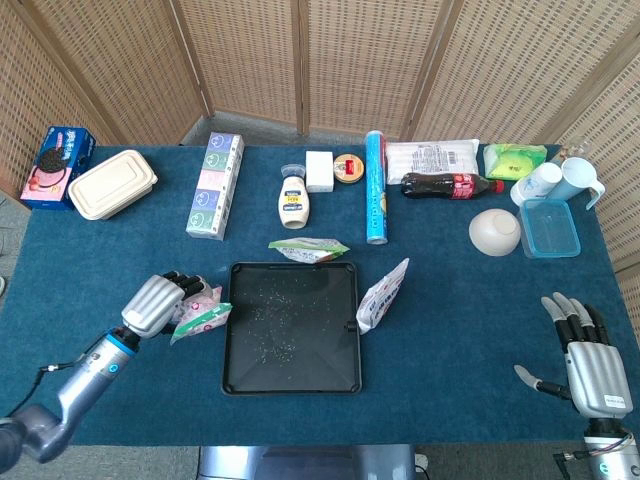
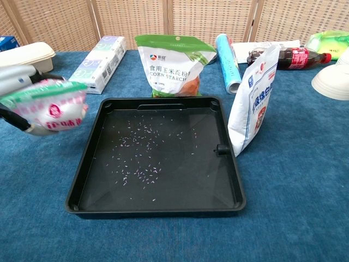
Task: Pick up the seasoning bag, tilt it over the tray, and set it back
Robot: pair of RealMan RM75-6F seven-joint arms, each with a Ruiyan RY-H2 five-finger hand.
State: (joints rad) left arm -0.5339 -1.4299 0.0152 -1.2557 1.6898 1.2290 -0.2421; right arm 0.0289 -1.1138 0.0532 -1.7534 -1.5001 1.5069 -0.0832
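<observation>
Just left of tray [image 1: 291, 380]: seasoning bag [image 1: 199, 318].

Counter [image 1: 450, 330]: matt blue cloth, felt-like nap. Tray [image 2: 235, 188]: black plastic, semi-gloss, smooth. Seasoning bag [image 2: 52, 109]: glossy printed plastic film, crinkled. Left hand [image 1: 152, 305]: smooth silver-grey shell, satin. Screen [image 1: 340, 60] behind: woven reed panels, wood frames, rough.

Head view looks steeply down; chest view low, near; both share tray [image 1: 291, 327].
</observation>
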